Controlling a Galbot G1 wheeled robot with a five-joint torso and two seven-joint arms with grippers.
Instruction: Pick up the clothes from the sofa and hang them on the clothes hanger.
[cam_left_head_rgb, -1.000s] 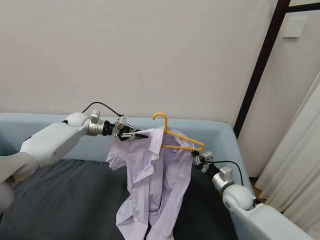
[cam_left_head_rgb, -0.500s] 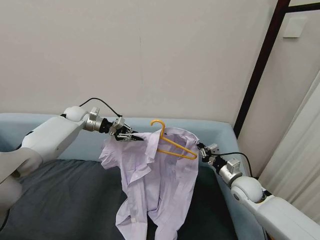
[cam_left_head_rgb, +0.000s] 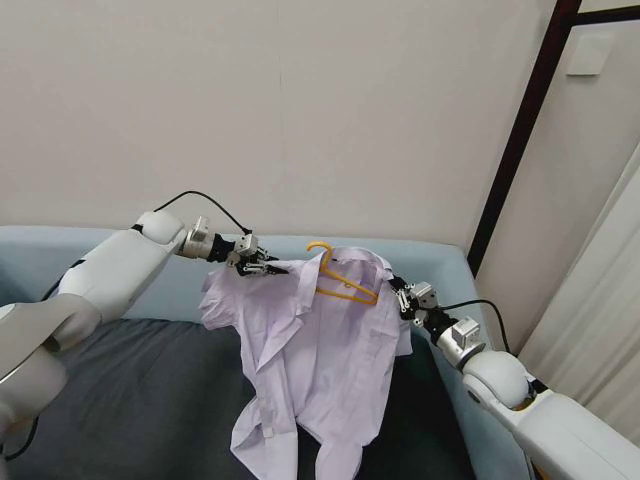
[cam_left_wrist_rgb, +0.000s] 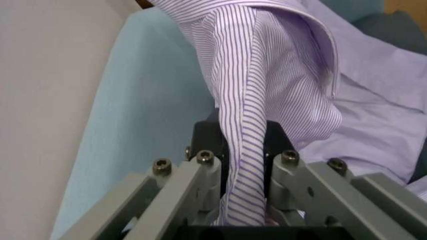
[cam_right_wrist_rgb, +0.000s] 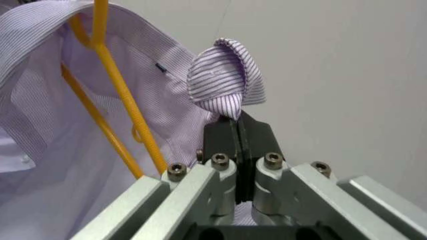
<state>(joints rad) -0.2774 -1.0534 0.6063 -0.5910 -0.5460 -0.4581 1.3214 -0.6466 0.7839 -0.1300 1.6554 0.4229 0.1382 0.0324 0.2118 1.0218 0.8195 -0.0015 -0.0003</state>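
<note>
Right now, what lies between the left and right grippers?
In the head view, the purple shirt spans it, left gripper and right gripper each shut on its fabric, yellow hanger at the collar.

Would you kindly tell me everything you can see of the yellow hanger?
The hanger is thin, yellow and plastic-looking: a curved hook, two sloping arms and a lower bar. It sits tilted inside the collar of the striped lilac shirt, hook poking out, raised above the sofa. One arm runs down beside the right gripper, whose jaws pinch shirt fabric; contact with the hanger is unclear. The left gripper pinches the shirt's other side.
</note>
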